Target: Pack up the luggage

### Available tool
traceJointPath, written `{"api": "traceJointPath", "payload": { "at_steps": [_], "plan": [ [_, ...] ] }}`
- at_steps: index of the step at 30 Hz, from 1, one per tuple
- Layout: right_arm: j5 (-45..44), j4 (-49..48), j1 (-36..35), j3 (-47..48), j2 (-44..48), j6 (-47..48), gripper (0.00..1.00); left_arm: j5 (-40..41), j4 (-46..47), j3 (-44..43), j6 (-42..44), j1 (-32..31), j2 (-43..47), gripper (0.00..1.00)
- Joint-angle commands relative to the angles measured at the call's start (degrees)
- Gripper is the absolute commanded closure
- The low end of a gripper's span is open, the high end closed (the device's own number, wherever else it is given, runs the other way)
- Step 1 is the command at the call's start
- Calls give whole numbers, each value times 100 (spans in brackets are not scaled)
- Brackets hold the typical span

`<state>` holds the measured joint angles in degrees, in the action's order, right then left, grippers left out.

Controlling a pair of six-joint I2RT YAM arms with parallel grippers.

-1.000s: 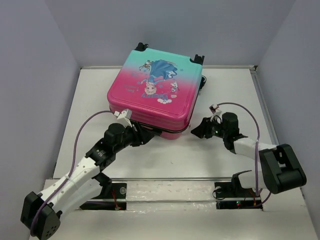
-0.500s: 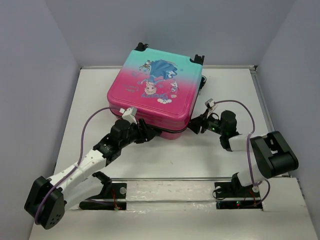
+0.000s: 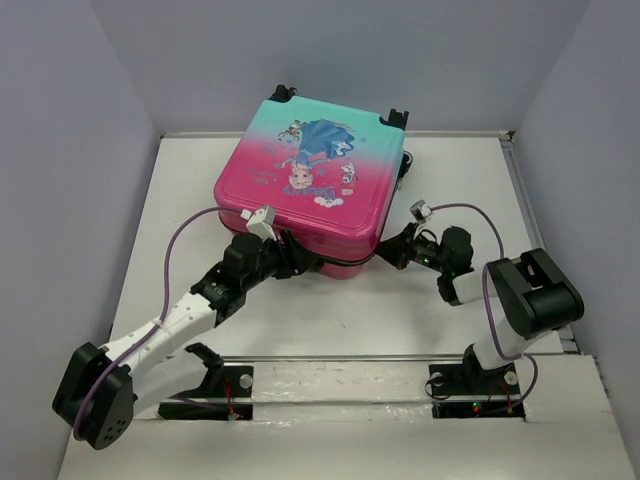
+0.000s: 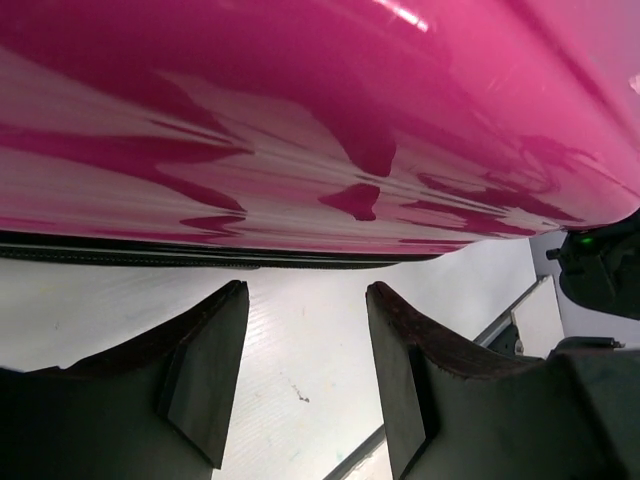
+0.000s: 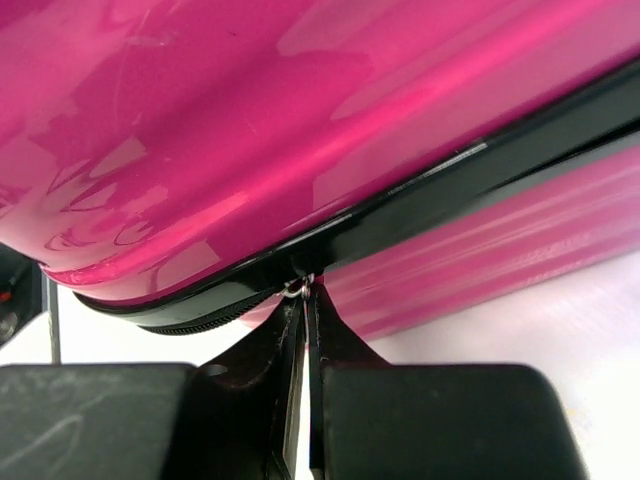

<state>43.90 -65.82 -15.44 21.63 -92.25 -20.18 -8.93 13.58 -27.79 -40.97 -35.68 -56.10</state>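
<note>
The princess suitcase (image 3: 310, 190) lies closed on the tabletop (image 3: 450, 180), left pincer (image 4: 305, 290) spread wide at its pink edge, right pincer (image 5: 305, 322) nipping the zipper pull (image 5: 297, 289)

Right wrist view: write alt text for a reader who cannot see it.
The right gripper is pinched shut on the small metal zipper pull at the black zipper seam of the glossy pink luggage, which fills the upper frame. White table shows at lower right.
</note>
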Motion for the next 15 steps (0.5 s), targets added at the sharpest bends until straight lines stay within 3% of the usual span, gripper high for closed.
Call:
{"api": "traceJointPath", "payload": {
  "at_steps": [1,4,6,9,11,15],
  "plan": [
    [-346,-1128,-108,-167,416,-363,93,93,531,-306,98,-44,-77,39],
    [-934,539,-660,-343,1092,-4,93,233,750,-420,124,-44,-164,39],
    [-2151,2256,-1395,-221,1875,339,93,383,917,-673,203,-44,-418,40],
    [-3085,4008,-2179,-80,2658,305,93,628,979,-1016,344,-44,-639,39],
    [-3430,4915,-2741,-62,3096,121,93,673,1076,-1166,370,-44,-850,39],
    [-4203,5527,-3516,-62,3529,-371,93,585,1252,-1544,336,-79,-1236,39]
  ]
}}
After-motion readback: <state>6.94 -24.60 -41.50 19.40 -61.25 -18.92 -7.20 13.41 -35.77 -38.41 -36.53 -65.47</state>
